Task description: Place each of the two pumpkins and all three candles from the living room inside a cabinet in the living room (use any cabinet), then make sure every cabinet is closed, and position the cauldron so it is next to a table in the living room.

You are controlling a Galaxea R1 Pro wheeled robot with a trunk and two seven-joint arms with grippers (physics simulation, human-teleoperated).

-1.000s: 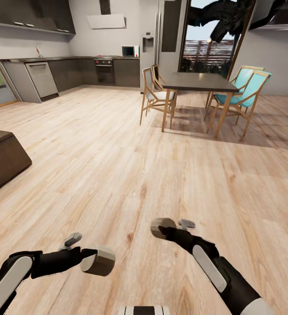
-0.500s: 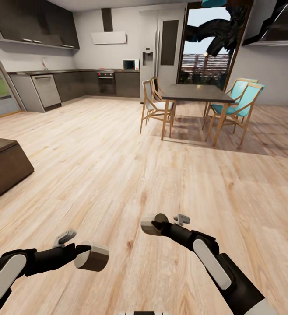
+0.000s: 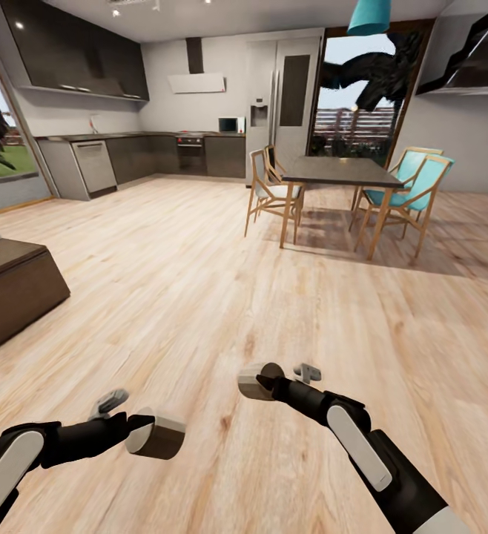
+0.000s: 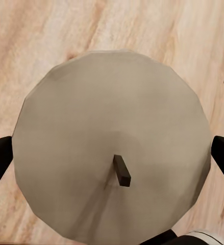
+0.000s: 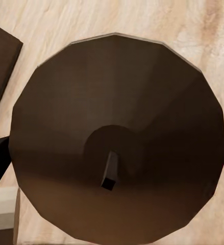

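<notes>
Over open plank floor [image 3: 199, 282], each gripper, left [image 3: 155, 436] and right [image 3: 257, 382], is closed on a candle [image 4: 112, 148], the dark cabinet [image 3: 14, 293] at ten o'clock; judged risk: a jolt in transit could loosen either grip.

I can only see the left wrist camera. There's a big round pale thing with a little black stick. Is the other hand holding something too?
Observer: Yes, the right gripper holds a second candle between its fingers.
Operator: What's in front of us?
Observer: A dining table with wooden chairs, across a wood floor.
Operator: Any cabinet nearby?
Observer: A low dark-brown cabinet stands ahead on the robot's left.
</notes>
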